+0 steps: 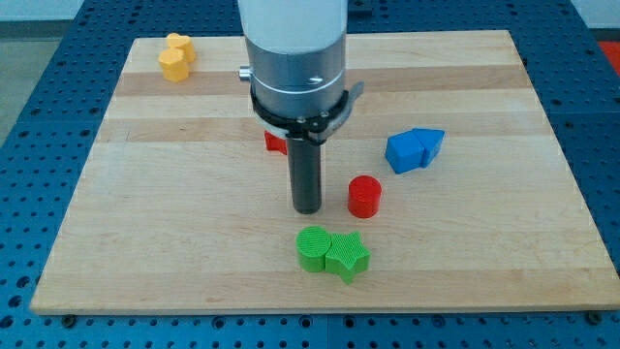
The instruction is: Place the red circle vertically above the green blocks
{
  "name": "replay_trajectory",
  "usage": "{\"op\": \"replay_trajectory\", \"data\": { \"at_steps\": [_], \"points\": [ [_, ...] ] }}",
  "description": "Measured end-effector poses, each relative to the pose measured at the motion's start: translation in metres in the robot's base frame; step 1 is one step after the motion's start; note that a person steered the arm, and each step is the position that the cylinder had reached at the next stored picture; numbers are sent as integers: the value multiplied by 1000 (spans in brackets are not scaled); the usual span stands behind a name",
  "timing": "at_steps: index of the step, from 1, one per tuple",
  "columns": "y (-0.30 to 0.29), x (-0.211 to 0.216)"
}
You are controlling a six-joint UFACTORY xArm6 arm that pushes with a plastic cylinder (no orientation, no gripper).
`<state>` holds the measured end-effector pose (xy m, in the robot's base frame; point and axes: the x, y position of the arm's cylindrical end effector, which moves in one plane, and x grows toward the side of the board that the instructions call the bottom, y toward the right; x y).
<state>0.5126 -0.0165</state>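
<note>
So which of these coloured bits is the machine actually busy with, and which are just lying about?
In the job:
- red circle, right of my tip
- green blocks, a circle and a star touching, below both

Lying about:
- blue blocks, view's right
- yellow block, top left
- second red block, mostly hidden behind the arm

You are looking at a robotics lab bench: a pale wooden tabletop point(194, 242) lies on a blue perforated metal plate point(29, 145) with a regular grid of mounting holes, a grey-white industrial arm point(295, 58) stands over it, and small plastic test blocks lie scattered.
</note>
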Motion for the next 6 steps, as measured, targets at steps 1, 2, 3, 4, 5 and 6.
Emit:
{"op": "replay_trajectory", "data": {
  "at_steps": [1,2,3,4,5,6],
  "points": [
    [11,14],
    [41,14],
    [74,14],
    [102,14],
    [112,14],
    [111,5]
  ]
}}
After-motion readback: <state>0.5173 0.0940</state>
